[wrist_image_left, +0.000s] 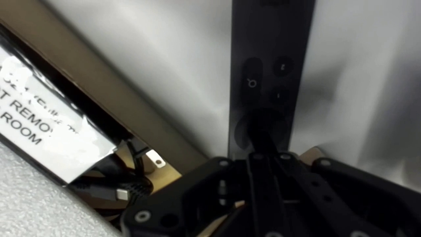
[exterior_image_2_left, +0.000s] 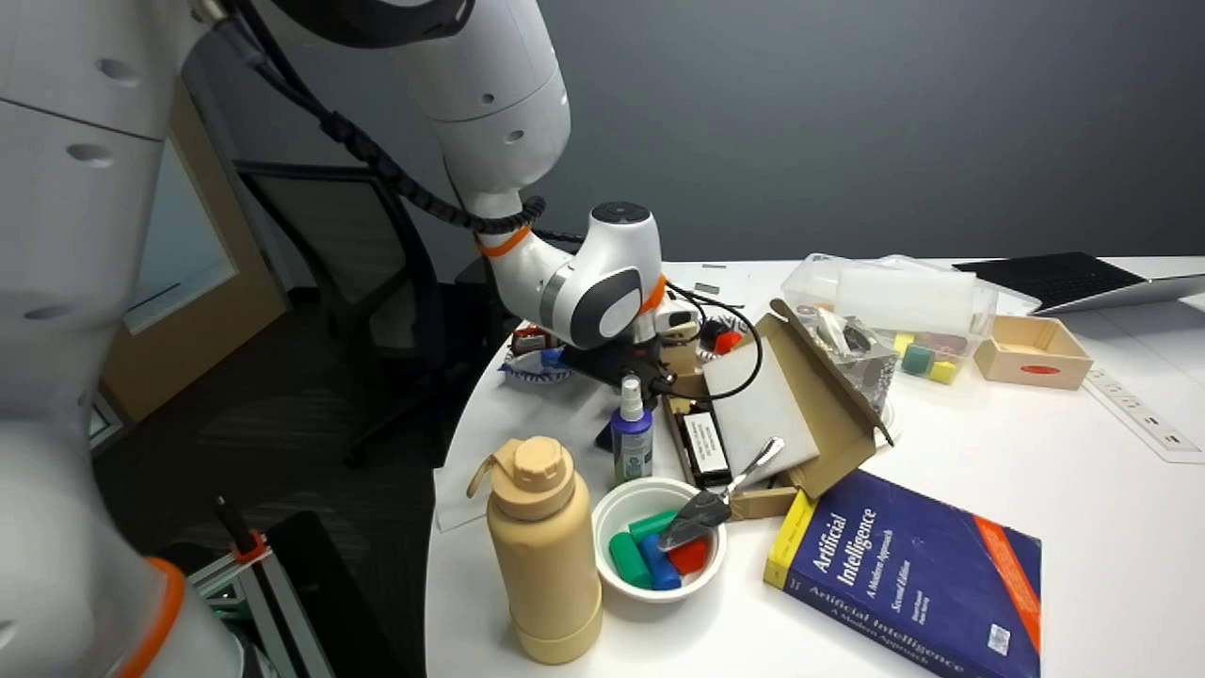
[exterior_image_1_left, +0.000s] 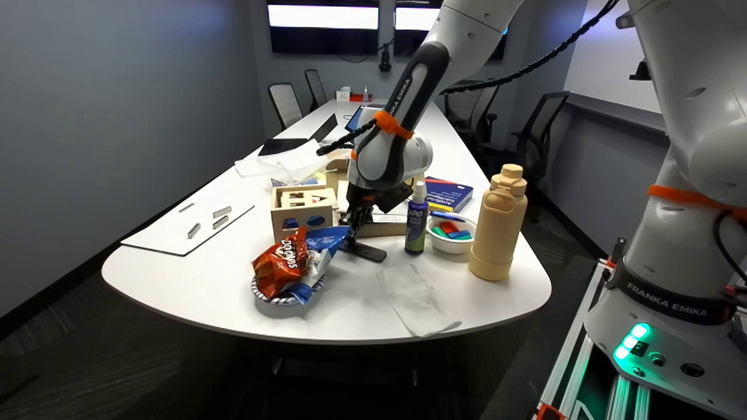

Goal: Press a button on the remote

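Observation:
The remote [wrist_image_left: 271, 36] is a slim, dark, flat bar lying on the white table. In the wrist view it runs up from the gripper, with a search button, two numbered buttons and a large round button. It also shows in an exterior view [exterior_image_1_left: 367, 252], and only a corner shows in an exterior view [exterior_image_2_left: 604, 437] behind the spray bottle. My gripper [wrist_image_left: 258, 131] is shut with nothing between its fingers, and its fingertips are over the round button. They point down at the remote's end in an exterior view [exterior_image_1_left: 351, 236]. I cannot tell whether they touch it.
A cardboard box [exterior_image_2_left: 843, 428] with cables stands right beside the gripper. A snack basket [exterior_image_1_left: 292, 300], a wooden shape box [exterior_image_1_left: 303, 213], a purple spray bottle [exterior_image_1_left: 416, 224], a white bowl [exterior_image_1_left: 452, 246] and a tan bottle [exterior_image_1_left: 499, 227] stand around. A blue book [exterior_image_2_left: 913, 574] lies behind.

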Robot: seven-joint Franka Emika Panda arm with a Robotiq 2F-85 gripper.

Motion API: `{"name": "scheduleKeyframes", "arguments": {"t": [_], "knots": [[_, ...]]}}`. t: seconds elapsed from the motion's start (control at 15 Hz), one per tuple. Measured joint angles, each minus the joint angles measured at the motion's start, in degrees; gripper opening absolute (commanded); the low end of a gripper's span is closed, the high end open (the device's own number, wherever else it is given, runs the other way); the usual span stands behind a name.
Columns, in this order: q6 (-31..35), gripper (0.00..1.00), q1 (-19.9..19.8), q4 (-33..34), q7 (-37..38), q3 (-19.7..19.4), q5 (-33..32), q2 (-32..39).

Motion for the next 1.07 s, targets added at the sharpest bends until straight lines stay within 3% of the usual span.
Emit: {"name": "scheduleKeyframes", "arguments": {"t": [1.07], "knots": [[1.5, 0.00, 6.0, 0.0, 5.7, -5.5, -3.1, 0.6]]}}
